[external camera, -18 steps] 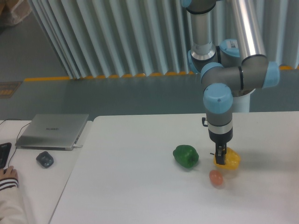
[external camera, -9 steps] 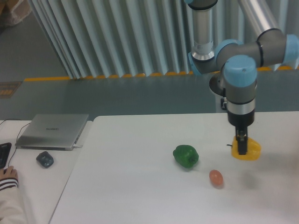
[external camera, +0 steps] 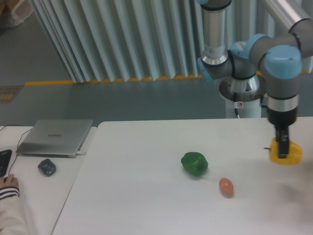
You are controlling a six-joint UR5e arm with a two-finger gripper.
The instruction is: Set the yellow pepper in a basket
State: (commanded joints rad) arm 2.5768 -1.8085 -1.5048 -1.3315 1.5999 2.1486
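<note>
The yellow pepper (external camera: 287, 153) hangs above the white table (external camera: 146, 196) near the right edge of the view, its faint shadow on the tabletop below. My gripper (external camera: 282, 146) points straight down and is shut on the pepper's top. No basket shows in this view.
A green bell pepper (external camera: 194, 163) lies mid-table, with a small orange-pink egg-shaped thing (external camera: 226, 186) to its lower right. At the left sit a closed laptop (external camera: 55, 137), a dark mouse (external camera: 47, 167) and a person's hand (external camera: 9, 184). The arm's base (external camera: 239, 98) stands behind the table.
The gripper has lifted the yellow pepper from beside the orange-pink thing and carried it up and to the right, toward the table's right edge.
</note>
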